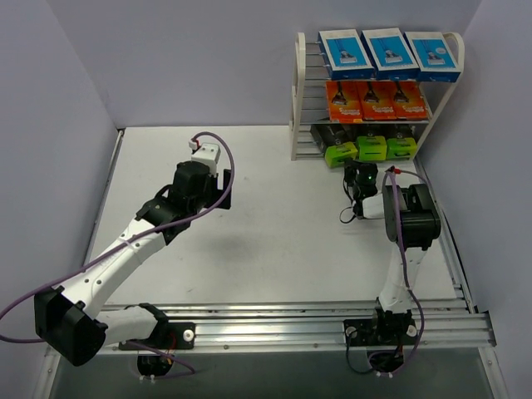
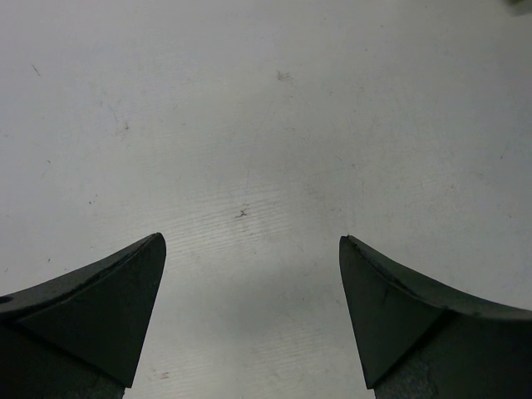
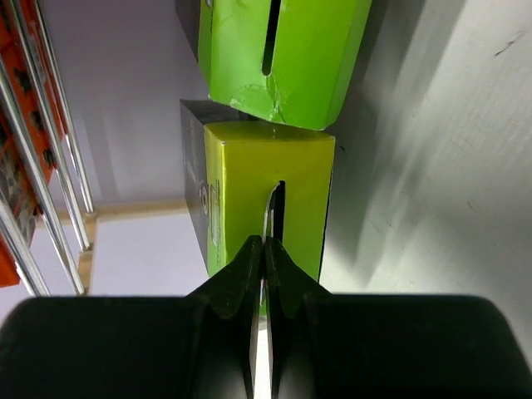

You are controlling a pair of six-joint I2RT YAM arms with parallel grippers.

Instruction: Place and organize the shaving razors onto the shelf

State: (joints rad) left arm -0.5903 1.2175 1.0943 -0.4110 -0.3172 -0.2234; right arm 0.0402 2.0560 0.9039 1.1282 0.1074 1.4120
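While the left arm hangs over the middle-left of the table, I see its left gripper released, both dark fingers spread wide above bare white surface and touching nothing.

Moving right, the shelf stands in the far right corner and carries all nine razor packs. Three blue-and-white packs lie side by side on the top tier, three orange packs on the middle tier, and three black packs with lime-green ends on the bottom tier, green ends facing me. The leftmost of those sits a little further forward than the other two.

Just in front of that bottom row is the right gripper, clenched, its tips meeting right at the slot in the end of one lime pack. A thin pale strip shows between the tips; I cannot tell whether it is a flap of the pack. A second lime end lies just beside it, and the silvery rods run past on the left.
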